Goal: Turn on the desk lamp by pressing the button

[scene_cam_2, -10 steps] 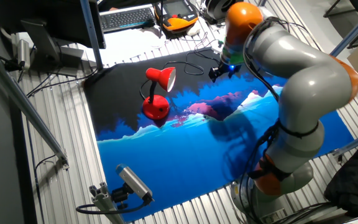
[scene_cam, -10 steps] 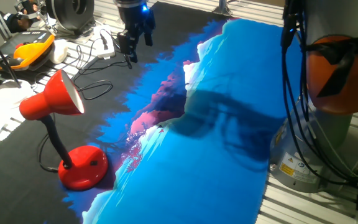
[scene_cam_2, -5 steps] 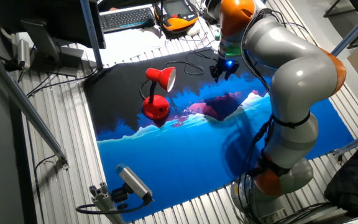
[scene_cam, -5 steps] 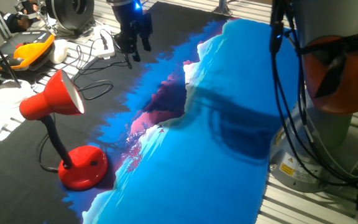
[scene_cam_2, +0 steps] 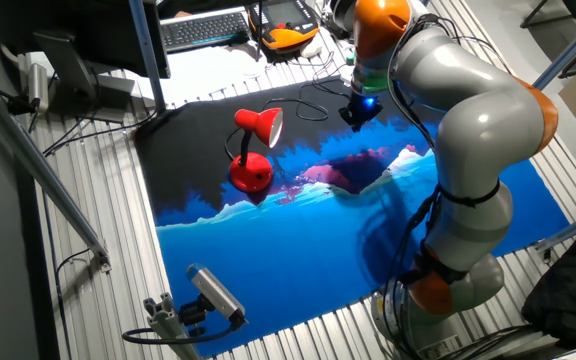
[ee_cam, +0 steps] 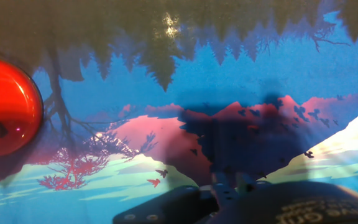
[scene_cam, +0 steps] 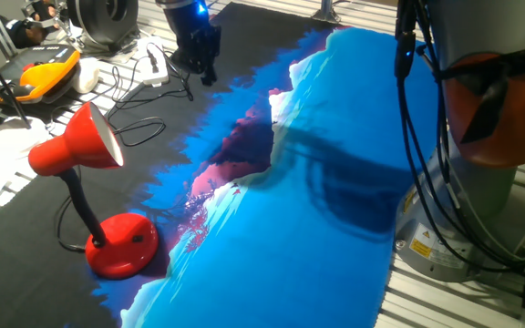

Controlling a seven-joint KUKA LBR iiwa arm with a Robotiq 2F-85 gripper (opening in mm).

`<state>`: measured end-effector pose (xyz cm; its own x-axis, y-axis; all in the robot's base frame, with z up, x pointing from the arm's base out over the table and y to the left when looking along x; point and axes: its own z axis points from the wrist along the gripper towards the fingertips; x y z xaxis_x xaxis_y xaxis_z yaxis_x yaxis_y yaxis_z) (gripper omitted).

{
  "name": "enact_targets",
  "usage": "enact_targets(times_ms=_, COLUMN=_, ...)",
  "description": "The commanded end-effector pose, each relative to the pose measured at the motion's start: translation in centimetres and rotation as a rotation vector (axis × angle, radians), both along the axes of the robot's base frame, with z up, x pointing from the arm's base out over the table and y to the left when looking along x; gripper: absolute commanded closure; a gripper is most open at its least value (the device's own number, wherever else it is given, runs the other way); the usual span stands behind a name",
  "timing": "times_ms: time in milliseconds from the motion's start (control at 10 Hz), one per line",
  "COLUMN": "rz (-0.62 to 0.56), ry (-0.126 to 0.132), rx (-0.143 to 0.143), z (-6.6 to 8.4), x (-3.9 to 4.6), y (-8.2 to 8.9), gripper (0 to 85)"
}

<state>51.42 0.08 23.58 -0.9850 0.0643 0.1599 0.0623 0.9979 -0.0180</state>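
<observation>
The desk lamp stands at the near left of the mat in one fixed view, with a red cone shade (scene_cam: 73,143), a thin black neck and a round red base (scene_cam: 122,245). The button (scene_cam: 138,239) is a tiny dark dot on top of the base. In the other fixed view the lamp (scene_cam_2: 255,140) stands left of the arm. My gripper (scene_cam: 202,69) hangs over the dark far part of the mat, well away from the lamp, and also shows in the other fixed view (scene_cam_2: 357,116). The hand view shows the base (ee_cam: 6,106) and button (ee_cam: 0,129) at the left edge. The finger gap is nearly closed.
An orange-and-black gadget (scene_cam: 38,76) and loose cables (scene_cam: 144,66) lie behind the lamp. A keyboard (scene_cam_2: 204,27) lies at the back. The robot's own base (scene_cam: 481,137) stands at the right. A camera on a stand (scene_cam_2: 213,294) sits by the near mat edge.
The hand has turned about its wrist. The arm's shadow on the mat has moved. The lamp has not moved.
</observation>
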Motion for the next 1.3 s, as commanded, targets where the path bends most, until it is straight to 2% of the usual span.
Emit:
enact_targets(times_ms=0, rz=0.0, ry=0.0, rx=0.0, z=0.0, x=0.0, y=0.0, gripper=85.0)
enact_targets(times_ms=1000, rz=0.055, ry=0.006, rx=0.002, z=0.01, x=0.0, y=0.01, gripper=85.0)
enact_targets(times_ms=1100, rz=0.011, ry=-0.015, rx=0.034, z=0.01, x=0.0, y=0.01, gripper=85.0)
enact_targets(times_ms=1200, rz=-0.035, ry=0.002, rx=0.102, z=0.01, x=0.0, y=0.01, gripper=85.0)
